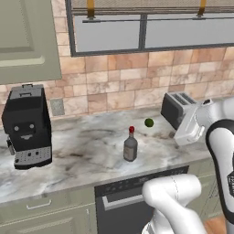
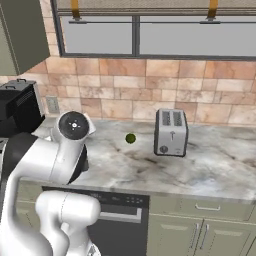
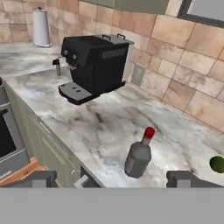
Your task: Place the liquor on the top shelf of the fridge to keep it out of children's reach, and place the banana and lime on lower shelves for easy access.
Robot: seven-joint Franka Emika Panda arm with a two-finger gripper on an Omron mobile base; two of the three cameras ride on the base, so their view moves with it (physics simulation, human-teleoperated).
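Note:
The liquor (image 1: 130, 145) is a squat grey-brown bottle with a red cap, standing upright on the marble counter (image 1: 87, 155) near its front edge. The dark green lime (image 1: 149, 122) lies behind it and to the right, close to the toaster. In the hand view the liquor (image 3: 139, 155) stands just ahead of my gripper (image 3: 113, 179), slightly right of centre, and the lime (image 3: 217, 164) sits at the right edge. The gripper is open, its two dark fingertips (image 3: 188, 178) wide apart with nothing between them. The lime (image 2: 130, 138) also shows in the right base view. The banana and the fridge with its shelves are out of view.
A black coffee machine (image 1: 27, 125) stands at the counter's left. A silver toaster (image 1: 176, 109) stands at the right by the tiled wall. A paper towel roll (image 3: 41, 27) stands far off. A dishwasher front (image 1: 128, 196) lies below the counter edge.

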